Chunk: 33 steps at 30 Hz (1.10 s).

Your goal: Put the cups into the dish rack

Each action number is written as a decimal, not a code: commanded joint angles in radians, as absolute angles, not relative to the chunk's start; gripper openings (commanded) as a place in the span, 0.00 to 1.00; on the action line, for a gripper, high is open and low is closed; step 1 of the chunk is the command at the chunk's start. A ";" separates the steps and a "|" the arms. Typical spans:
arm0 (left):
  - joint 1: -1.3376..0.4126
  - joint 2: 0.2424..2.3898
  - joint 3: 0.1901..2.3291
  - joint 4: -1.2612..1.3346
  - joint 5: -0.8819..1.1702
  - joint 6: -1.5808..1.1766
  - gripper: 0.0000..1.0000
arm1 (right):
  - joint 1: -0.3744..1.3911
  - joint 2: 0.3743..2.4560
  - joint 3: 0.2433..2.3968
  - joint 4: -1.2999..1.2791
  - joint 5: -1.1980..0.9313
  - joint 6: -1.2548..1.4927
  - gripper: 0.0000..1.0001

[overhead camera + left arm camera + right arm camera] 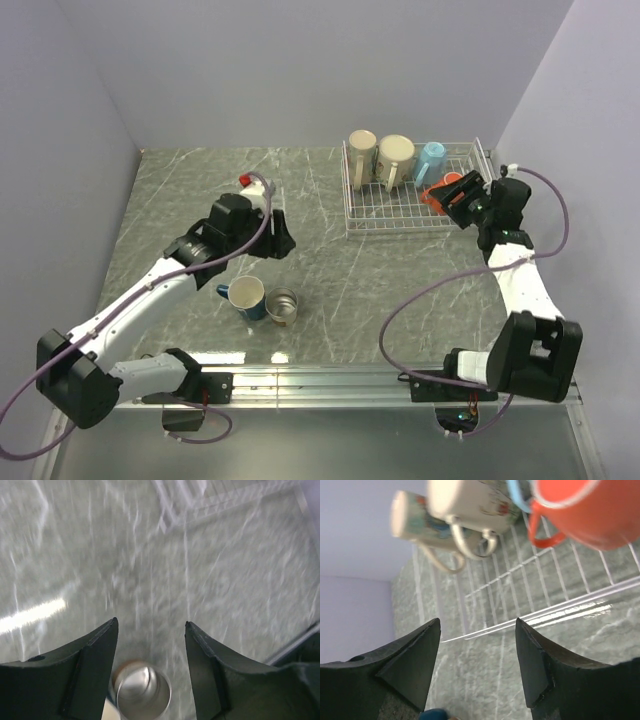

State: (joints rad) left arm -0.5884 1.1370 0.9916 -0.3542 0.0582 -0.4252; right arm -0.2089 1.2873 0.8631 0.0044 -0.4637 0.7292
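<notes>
The white wire dish rack (395, 229) stands at the back right. In it lie two cream or white mugs (362, 155) (396, 160), a light blue mug (431, 160) and an orange mug (440, 192). A dark blue mug (244, 297) and a small grey metal mug (283, 305) stand on the table near the front. My left gripper (275, 240) is open and empty above the table; the metal mug (142, 690) shows low between its fingers. My right gripper (457, 205) is open and empty by the rack's right end, close to the orange mug (580, 510).
The table is grey marble-patterned with purple walls behind and at both sides. The rack's corner (172, 510) shows at the top of the left wrist view. The rack's front rim (545, 611) crosses the right wrist view, and the dark blue mug (435, 715) peeks in at the bottom.
</notes>
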 commanded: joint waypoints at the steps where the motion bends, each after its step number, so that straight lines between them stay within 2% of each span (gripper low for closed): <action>1: -0.589 1.169 0.986 -0.544 0.159 -0.432 0.63 | -0.178 1.195 0.937 -0.136 -0.460 0.699 0.68; 8: -0.655 1.295 1.026 -0.695 0.210 -0.483 0.64 | -0.143 1.059 0.833 -0.135 -0.485 0.845 0.68; 14: -0.732 1.385 1.109 -0.767 0.167 -0.528 0.63 | -0.133 1.003 0.861 -0.245 -0.479 0.822 0.68; 27: -0.837 1.496 1.074 -0.778 0.112 -0.655 0.59 | -0.107 0.940 0.808 -0.268 -0.479 0.827 0.68; 30: -0.839 1.517 1.063 -0.749 0.104 -0.661 0.53 | -0.106 0.936 0.804 -0.261 -0.483 0.830 0.68; 33: -0.841 1.546 1.065 -0.718 0.106 -0.664 0.40 | -0.103 0.934 0.805 -0.261 -0.482 0.828 0.68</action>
